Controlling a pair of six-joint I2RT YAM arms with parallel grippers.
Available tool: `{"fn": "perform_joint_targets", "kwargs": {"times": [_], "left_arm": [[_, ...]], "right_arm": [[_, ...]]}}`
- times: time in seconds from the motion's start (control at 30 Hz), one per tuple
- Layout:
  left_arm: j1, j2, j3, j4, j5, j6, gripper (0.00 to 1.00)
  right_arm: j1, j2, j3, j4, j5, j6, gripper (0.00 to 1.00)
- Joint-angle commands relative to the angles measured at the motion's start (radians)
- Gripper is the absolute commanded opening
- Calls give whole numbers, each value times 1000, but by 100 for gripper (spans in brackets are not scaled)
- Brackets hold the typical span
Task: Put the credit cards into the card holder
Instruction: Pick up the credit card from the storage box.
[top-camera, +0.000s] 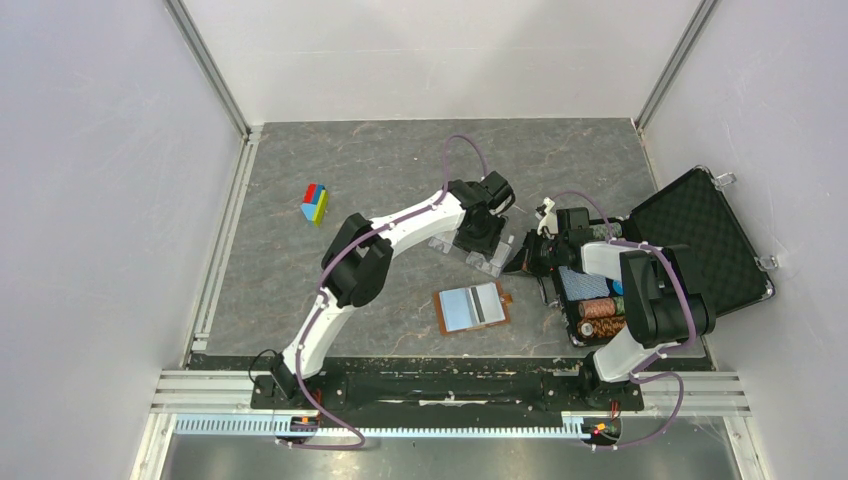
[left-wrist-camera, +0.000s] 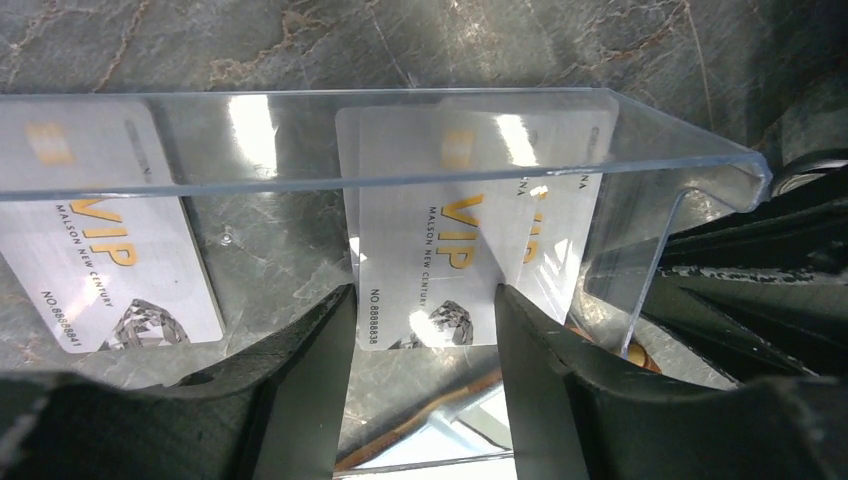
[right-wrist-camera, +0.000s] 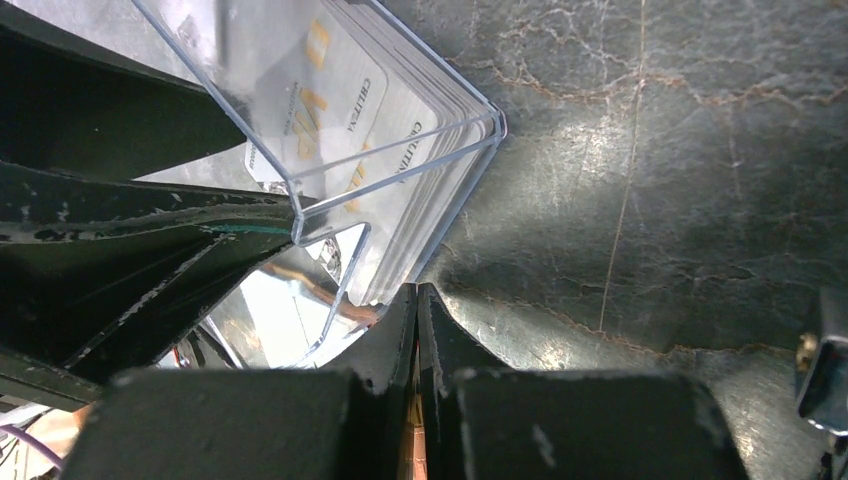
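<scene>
- The left gripper (left-wrist-camera: 425, 298) was spread, its fingers (left-wrist-camera: 300, 380) straddling the near end of a stack of credit cards (left-wrist-camera: 425, 230). The cards lay in the clear tray (left-wrist-camera: 400, 182), right of the tabletop's (top-camera: 380, 170) centre. Whether the fingers touched the card edges could not be told.
- The right gripper (right-wrist-camera: 417, 292) was pressed together on nothing, its tip just beside the tray's corner.
- The card holder (top-camera: 441, 313) lay open toward the near edge, apart from the tray.
- Closing on the thin card edges could bow the cards, flick them out, or lift several at once.
- The light tray could slide or tip if cards dragged against its wall, more so if the right gripper was not truly bracing it.
</scene>
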Motion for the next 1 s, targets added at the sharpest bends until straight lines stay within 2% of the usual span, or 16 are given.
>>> {"fn": "perform_joint_targets", "kwargs": {"times": [0.0, 0.17, 0.3, 0.53, 0.67, 0.97], "left_arm": [[12, -99, -84, 100, -9, 20, 60], [42, -117, -151, 158, 68, -6, 59], [42, -94, -147, 163, 125, -10, 52], [34, -74, -127, 193, 236, -13, 23], [19, -74, -109, 183, 232, -7, 2], [3, -102, -70, 134, 176, 14, 2]], "right_arm": [[5, -3, 12, 22, -12, -18, 0], [5, 2, 12, 21, -12, -20, 0], [5, 4, 13, 21, -11, -22, 0], [5, 6, 15, 21, -9, -25, 0], [5, 5, 15, 21, -9, -25, 0], [4, 3, 12, 20, -9, -28, 0]]}}
